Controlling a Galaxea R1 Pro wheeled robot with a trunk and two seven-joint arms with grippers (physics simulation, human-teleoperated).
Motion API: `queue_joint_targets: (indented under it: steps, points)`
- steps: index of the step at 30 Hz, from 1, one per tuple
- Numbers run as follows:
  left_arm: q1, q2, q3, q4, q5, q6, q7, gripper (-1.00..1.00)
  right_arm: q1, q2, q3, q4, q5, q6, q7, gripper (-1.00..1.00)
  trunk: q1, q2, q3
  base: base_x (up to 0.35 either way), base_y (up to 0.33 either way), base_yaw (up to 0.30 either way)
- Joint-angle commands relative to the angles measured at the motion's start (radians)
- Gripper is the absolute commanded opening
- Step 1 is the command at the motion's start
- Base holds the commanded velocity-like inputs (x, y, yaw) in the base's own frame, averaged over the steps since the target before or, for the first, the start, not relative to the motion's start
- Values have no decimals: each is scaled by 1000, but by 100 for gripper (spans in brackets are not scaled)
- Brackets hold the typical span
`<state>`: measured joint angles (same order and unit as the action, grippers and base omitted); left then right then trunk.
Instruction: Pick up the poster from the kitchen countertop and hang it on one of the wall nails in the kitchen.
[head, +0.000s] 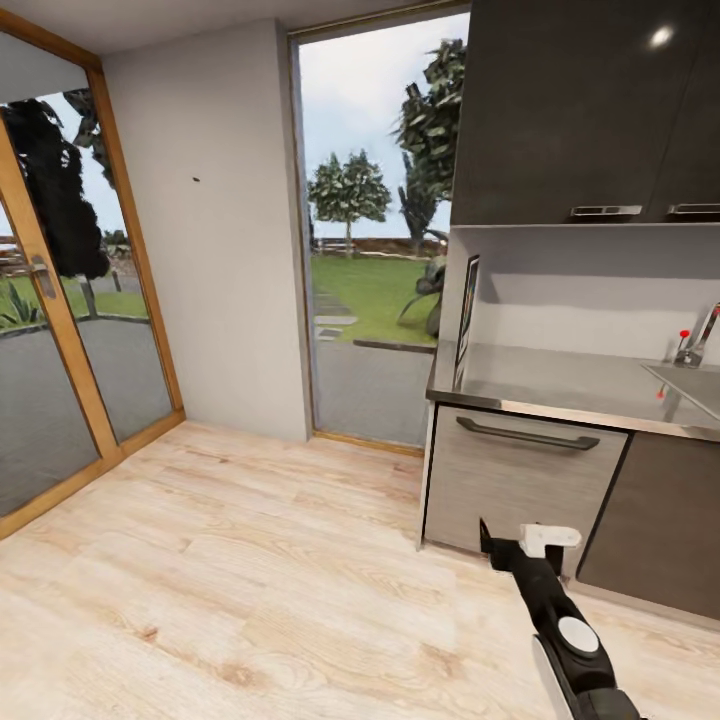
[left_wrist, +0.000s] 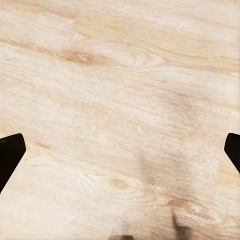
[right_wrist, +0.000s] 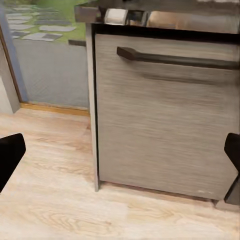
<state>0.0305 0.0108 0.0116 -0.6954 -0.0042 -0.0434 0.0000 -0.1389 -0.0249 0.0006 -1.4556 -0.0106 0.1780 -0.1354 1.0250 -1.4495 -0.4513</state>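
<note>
The right hand (head: 487, 545) hangs low over the wooden floor (head: 230, 580), its black-and-white arm reaching in from the near right and pointing toward the grey cabinet front (head: 520, 490). In the right wrist view its two dark fingertips (right_wrist: 9, 155) stand wide apart, empty, facing that cabinet front (right_wrist: 165, 125) and its long dark bar handle (right_wrist: 175, 58). The left hand (left_wrist: 120, 155) points straight down at the floor (left_wrist: 120, 100), its fingertips (left_wrist: 10, 152) likewise spread wide with nothing between them.

One poster (head: 466, 308) stands upright, seen nearly edge-on, at the far left end of the counter (head: 560, 385), propped against the end wall of the counter's niche. One nail (head: 195, 180) shows as a dark speck high on the plain light-grey wall (head: 210, 260), well left of the poster, with a tall glass pane (head: 370, 230) between them.

The steel-look counter carries one sink (head: 690, 385) with one tap (head: 698, 340) at the right. Dark wall cupboards (head: 580, 110) hang above. A wood-framed glass door (head: 60, 300) closes the room on the left, with lawn and trees outside.
</note>
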Motion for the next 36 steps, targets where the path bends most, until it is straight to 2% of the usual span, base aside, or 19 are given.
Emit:
queue_joint_targets:
  steps: [1,2,4,5,6,9,10,13,20,21,26,36]
  points:
    - [0,0,1,-1,0,-2,0,100,-4,1,1,-4,-1,7,-6,100,0,-1,-1,0,0,0]
    - [0,0,1,-1,0,-1,0,100,-41,6,1,-9,-1,9,-30,100,0,-1,-1,0,0,0]
    - [0,0,1,-1,0,-1,0,100,-61,7,1,-9,0,10,-46,100,0,-1,-1,0,0,0]
    - [0,0,5,-1,0,-1,0,100,-179,16,2,-11,2,77,-105,100,0,-1,-1,131,0,0]
    - [0,0,8,-2,0,-1,1,100,-214,20,2,-11,2,131,-116,100,0,-1,-1,203,0,0]
    - [0,3,12,-2,0,-1,0,100,-284,24,2,-11,3,221,-129,100,0,-1,-1,252,0,0]
    - [0,4,13,-2,0,-1,0,100,-300,24,2,-11,3,235,-131,100,0,-1,-1,289,0,0]
    - [0,6,15,-2,1,-1,0,100,-394,30,3,-8,5,281,-142,100,0,-1,-1,210,0,0]
    - [0,7,16,-3,1,-1,0,100,-452,39,4,-4,6,335,-161,100,0,-1,-1,197,0,0]
    - [0,7,16,-3,1,-1,0,100,-475,40,4,-4,6,352,-165,100,0,-1,-1,306,0,0]
    - [0,7,16,-3,1,-1,0,100,-515,41,5,-3,6,368,-168,100,0,-1,-1,322,0,0]
    - [0,8,16,-3,1,-1,0,100,-517,42,6,8,-2,365,-163,100,0,-1,-1,336,0,0]
